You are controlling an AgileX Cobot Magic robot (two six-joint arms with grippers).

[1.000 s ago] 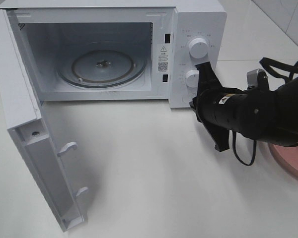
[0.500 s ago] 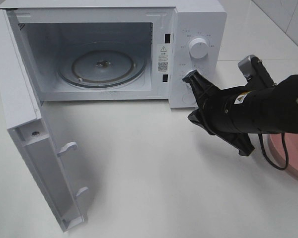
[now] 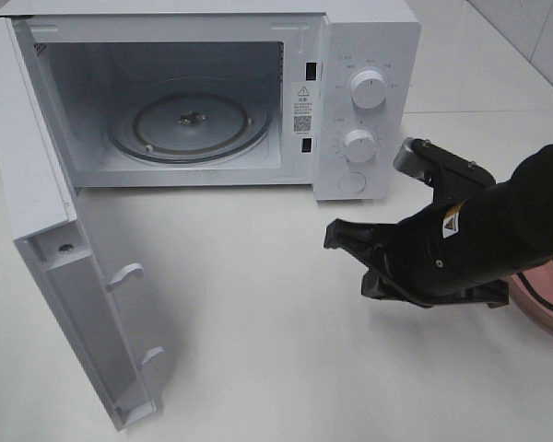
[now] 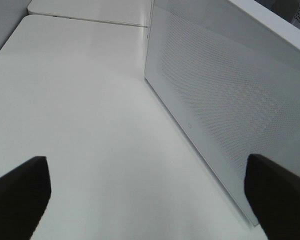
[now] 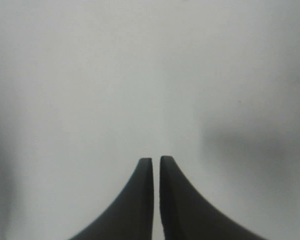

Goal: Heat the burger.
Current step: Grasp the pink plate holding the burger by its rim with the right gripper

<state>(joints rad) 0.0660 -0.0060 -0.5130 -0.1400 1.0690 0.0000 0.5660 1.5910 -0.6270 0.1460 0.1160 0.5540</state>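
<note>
Only a sliver of the burger is in view, on the pink plate at the right edge. The white microwave [image 3: 369,46] stands at the back with its door [image 3: 37,212] swung wide open to the left. Its glass turntable [image 3: 190,124] is bare. My right gripper [image 3: 335,236] is shut and empty, pointing left low over the white table in front of the microwave's control panel. In the right wrist view its two fingers [image 5: 145,200] are pressed together over bare table. My left gripper [image 4: 150,195] is open and empty beside a white perforated panel of the microwave [image 4: 225,105]. The left arm does not show in the exterior view.
A pink round plate [image 3: 546,302] lies at the right edge, partly hidden behind my right arm. Two knobs [image 3: 366,88] and a round button sit on the microwave's panel. The open door juts out toward the table's front left.
My right arm has drawn back from the microwave's knobs, dropped toward the table and turned, so the shut gripper now points left. The microwave and door have not moved.
</note>
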